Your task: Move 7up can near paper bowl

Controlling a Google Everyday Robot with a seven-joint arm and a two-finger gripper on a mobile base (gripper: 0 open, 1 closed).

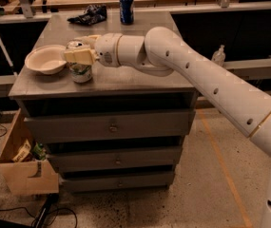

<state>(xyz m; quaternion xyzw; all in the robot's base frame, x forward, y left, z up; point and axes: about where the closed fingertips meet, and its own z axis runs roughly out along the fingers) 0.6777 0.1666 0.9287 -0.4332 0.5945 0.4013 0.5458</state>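
The 7up can (81, 71), whitish with green markings and a silver top, stands upright on the grey cabinet top (125, 77), just right of the paper bowl (45, 59) and almost touching its rim. My gripper (76, 49) reaches in from the right at the can's upper part. One cream finger (79, 56) lies across the can's front and the other sits behind it. The fingers are opening around the can.
A dark blue can (126, 7) stands at the back of the cabinet top, with a crumpled dark bag (90, 15) to its left. A cardboard box (23, 167) sits on the floor at the cabinet's left. A clear bottle (218, 55) stands on the shelf to the right.
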